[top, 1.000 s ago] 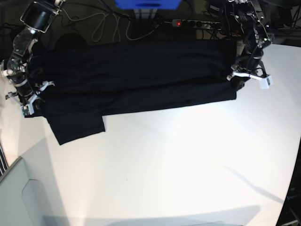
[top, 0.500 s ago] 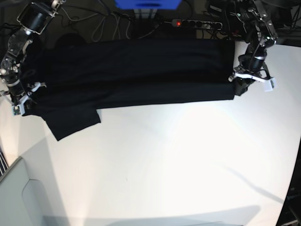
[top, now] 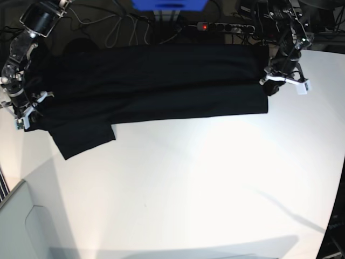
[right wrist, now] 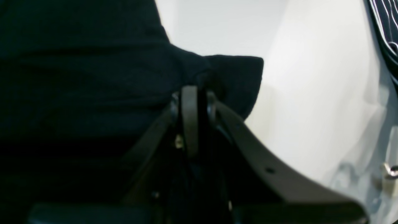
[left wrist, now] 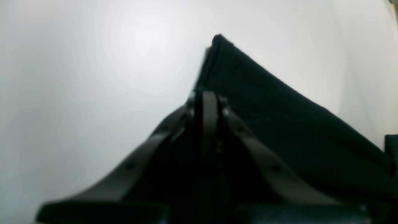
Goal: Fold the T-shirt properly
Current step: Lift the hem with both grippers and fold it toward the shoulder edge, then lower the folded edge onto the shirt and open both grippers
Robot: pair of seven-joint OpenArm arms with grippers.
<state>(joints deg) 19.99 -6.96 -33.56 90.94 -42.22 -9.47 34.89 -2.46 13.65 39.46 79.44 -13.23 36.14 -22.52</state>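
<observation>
Base view: T-shirt [top: 151,81] lies stretched as a long black band along the far edge of the white tabletop [top: 205,183], 1 sleeve jutting nearer. Left pincer [top: 272,86] is clamped on 1 end of it, right pincer [top: 27,113] on the other.

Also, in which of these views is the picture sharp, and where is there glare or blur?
Base view: sharp, but strong glare on the white table and the large black cotton T-shirt is too dark for folds to show. Left wrist view: soft overall, the left gripper blurred. Right wrist view: the right gripper out of focus against dark cloth.
</observation>
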